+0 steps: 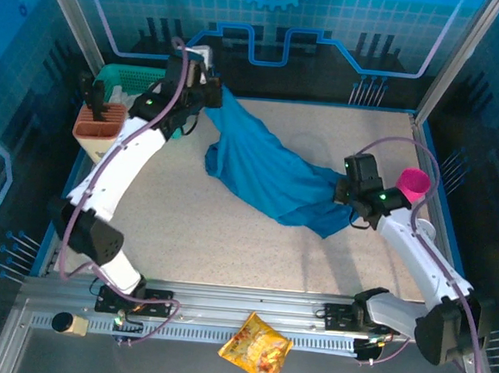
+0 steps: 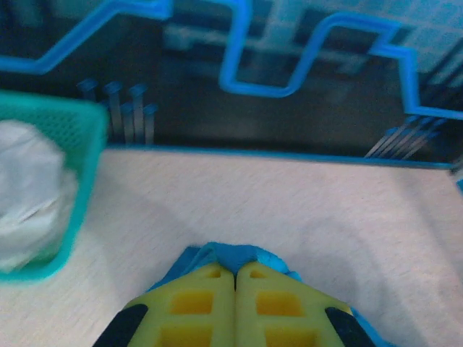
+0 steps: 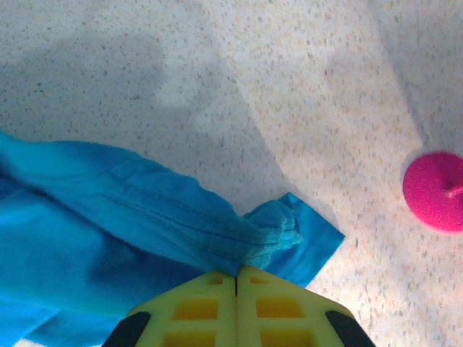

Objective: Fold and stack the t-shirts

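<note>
Left jaws: clamped on a bunch of the shirt (image 1: 268, 175), upper left of the top view, just beside the basket (image 1: 124, 77).
Right jaws: also closed on cloth, a bunched corner right of centre, cup (image 1: 413, 180) near.
Shirt: strung between my two grips, long axis diagonal from upper left to lower right, middle sagging onto the table (image 1: 228, 237).
Next move (my guess): it turns on pulling apart along that diagonal, and each arm already has its end.
Views: the top view gives the full span, the right wrist shows the seamed edge pinched at my tips, and the left wrist catches white stuff in the basket.

T-shirt (image 1: 268, 175) lies between basket (image 1: 124, 75), far left, and cup (image 1: 414, 182), right.
</note>
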Action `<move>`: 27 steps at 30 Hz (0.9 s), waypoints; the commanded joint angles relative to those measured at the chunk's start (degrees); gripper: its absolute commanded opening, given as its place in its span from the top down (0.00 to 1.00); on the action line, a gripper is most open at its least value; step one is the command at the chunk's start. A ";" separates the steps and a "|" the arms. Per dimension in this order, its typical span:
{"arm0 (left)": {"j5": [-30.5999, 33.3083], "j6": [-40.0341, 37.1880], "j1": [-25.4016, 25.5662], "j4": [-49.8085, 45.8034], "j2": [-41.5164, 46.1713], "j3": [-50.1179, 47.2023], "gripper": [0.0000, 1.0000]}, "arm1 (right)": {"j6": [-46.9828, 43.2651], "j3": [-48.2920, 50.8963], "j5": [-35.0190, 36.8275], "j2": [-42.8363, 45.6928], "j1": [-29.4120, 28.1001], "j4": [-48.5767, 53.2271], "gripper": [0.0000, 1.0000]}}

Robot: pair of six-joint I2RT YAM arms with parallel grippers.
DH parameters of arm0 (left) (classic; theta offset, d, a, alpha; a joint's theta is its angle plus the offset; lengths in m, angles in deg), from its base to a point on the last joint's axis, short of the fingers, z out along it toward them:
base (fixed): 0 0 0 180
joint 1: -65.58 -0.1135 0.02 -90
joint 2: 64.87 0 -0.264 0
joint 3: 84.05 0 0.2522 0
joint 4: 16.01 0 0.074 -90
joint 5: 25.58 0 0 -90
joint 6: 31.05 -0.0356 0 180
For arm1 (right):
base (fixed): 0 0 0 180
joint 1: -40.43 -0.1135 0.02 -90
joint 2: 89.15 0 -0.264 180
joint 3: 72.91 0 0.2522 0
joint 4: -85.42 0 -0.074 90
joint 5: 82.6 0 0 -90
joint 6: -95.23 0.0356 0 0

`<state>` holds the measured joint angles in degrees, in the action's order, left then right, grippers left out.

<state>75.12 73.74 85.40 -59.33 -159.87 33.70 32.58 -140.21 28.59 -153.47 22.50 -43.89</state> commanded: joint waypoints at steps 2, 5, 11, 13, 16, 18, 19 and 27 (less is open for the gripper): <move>-14.45 -3.95 -0.39 20.33 -6.97 1.67 1.00 | 6.66 2.83 -1.63 4.35 -0.06 3.86 1.00; -18.80 -1.84 -0.14 28.90 -12.96 2.13 1.00 | 10.04 5.21 -1.87 6.72 -0.79 5.52 1.00; -19.83 -2.56 3.93 30.98 -27.23 11.82 1.00 | 17.09 10.45 -1.60 10.95 -3.59 6.08 1.00; -19.09 -5.17 6.28 27.81 -32.88 17.62 1.00 | 17.98 11.88 -1.24 11.01 -3.74 5.96 1.00; -16.82 -9.43 9.72 21.82 -41.55 27.47 1.00 | 18.57 12.58 -0.69 10.49 -3.86 6.05 1.00; -14.87 -10.85 11.44 19.34 -46.26 32.59 1.00 | 18.72 12.82 -0.28 10.22 -3.90 5.81 1.00; -14.38 -10.79 11.87 19.19 -47.55 33.69 1.00 | 18.73 12.84 -0.05 10.09 -3.88 5.72 1.00; -11.15 -10.30 13.03 18.59 -49.45 34.06 0.00 | 18.22 12.47 1.74 8.55 -3.94 5.49 1.00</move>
<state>60.67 64.75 99.86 -39.83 -210.45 65.08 49.85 -127.80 28.26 -144.59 19.35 -38.82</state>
